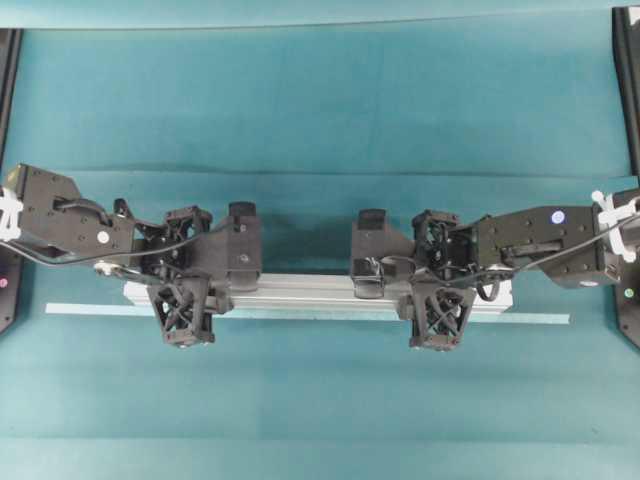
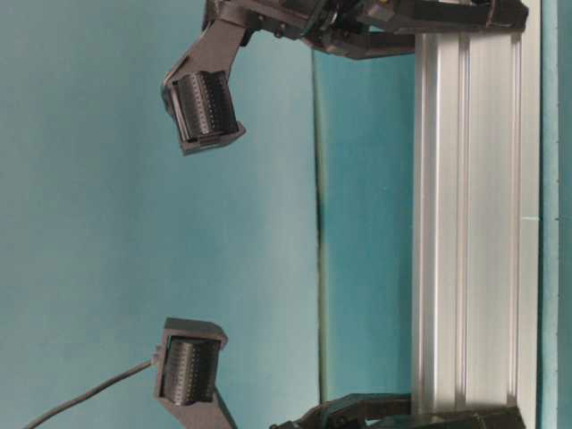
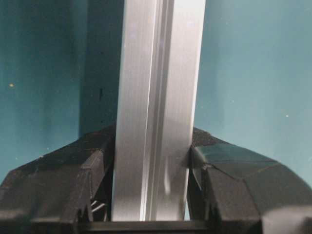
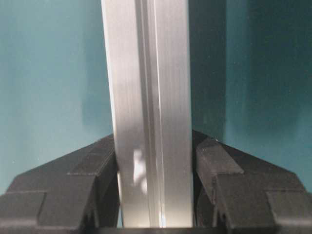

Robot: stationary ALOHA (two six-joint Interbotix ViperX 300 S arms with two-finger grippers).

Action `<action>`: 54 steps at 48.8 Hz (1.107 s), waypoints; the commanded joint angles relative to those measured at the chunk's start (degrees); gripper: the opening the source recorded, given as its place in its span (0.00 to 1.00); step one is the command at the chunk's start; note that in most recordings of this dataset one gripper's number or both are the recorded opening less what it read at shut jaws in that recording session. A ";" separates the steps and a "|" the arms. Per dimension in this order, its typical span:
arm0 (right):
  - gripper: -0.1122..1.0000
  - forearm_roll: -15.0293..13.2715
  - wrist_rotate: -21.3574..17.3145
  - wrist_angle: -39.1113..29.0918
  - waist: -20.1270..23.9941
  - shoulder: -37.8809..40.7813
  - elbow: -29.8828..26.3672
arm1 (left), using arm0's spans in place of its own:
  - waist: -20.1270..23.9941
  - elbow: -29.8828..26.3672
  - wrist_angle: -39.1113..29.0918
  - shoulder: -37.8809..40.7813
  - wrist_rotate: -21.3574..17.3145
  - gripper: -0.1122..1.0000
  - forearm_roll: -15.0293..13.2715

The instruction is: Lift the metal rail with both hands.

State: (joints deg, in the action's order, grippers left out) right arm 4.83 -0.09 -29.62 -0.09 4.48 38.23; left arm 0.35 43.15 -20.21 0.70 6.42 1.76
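The left gripper (image 1: 183, 300) and right gripper (image 1: 436, 305) each clamp the metal rail (image 1: 320, 291) between their fingers, one near either end, so the grooved aluminium bar lies crosswise over the teal table (image 1: 320, 120), just beside a thin pale-blue tape strip (image 1: 300, 314).

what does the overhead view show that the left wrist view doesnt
Only the overhead view shows the whole metal rail, both arms, the right gripper clamped near the rail's other end, and the pale-blue tape strip beside it. Only the left wrist view shows, up close, black fingers pressed against both sides of the rail and its lengthwise groove. Both show the left gripper shut on the rail over the teal table.
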 commanded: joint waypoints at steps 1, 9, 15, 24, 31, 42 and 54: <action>0.45 0.18 0.00 0.09 0.18 0.62 0.09 | 0.26 -0.35 0.62 -0.35 1.14 0.42 -0.18; 0.45 0.18 0.00 0.09 0.09 0.79 0.26 | 0.26 -0.26 0.70 -0.18 1.05 0.42 -0.18; 0.45 0.18 0.09 0.44 -0.18 0.79 0.26 | 0.26 0.26 1.76 -0.26 0.70 0.42 -0.18; 0.45 0.18 -0.18 0.62 -0.44 0.88 0.26 | 0.26 1.58 3.08 -0.09 0.44 0.42 -0.18; 0.45 0.18 -0.09 1.49 -0.53 0.88 0.26 | 0.35 2.29 3.43 0.00 0.79 0.42 -0.18; 0.45 0.18 -0.18 0.97 -0.44 0.97 0.53 | 0.26 2.29 4.39 0.00 0.97 0.42 -0.18; 0.45 0.18 -0.18 0.79 -0.53 0.97 0.44 | 0.26 2.29 4.31 0.09 1.05 0.43 -0.18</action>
State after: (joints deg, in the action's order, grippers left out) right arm 4.92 -0.18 -28.74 -0.35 4.66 38.58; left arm 0.26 45.53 -15.82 0.62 6.42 1.76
